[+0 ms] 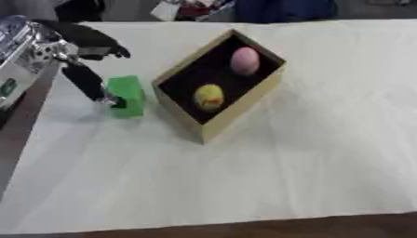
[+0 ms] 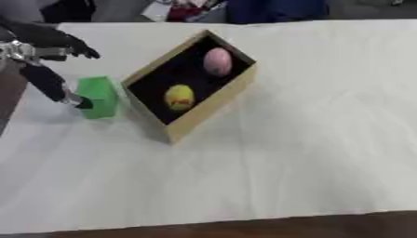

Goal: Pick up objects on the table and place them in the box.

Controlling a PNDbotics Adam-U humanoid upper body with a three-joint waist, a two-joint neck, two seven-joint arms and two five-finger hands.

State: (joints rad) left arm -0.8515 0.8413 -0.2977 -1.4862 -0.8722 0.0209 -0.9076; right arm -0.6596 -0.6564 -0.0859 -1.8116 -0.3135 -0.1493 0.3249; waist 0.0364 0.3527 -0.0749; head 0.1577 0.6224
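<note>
The green rectangular block [image 1: 127, 95] stands upright just right of my left robot hand [image 1: 90, 81], whose straight finger hovers in front of it.

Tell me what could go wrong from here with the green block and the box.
1. The left robot hand does not touch the green block yet; a push might slide or tip it rather than grasp it.
2. The block sits close beside the box wall; a low lift could knock the rim.
3. The yellow object and pink object already lie inside; a dropped block may land on them.
</note>
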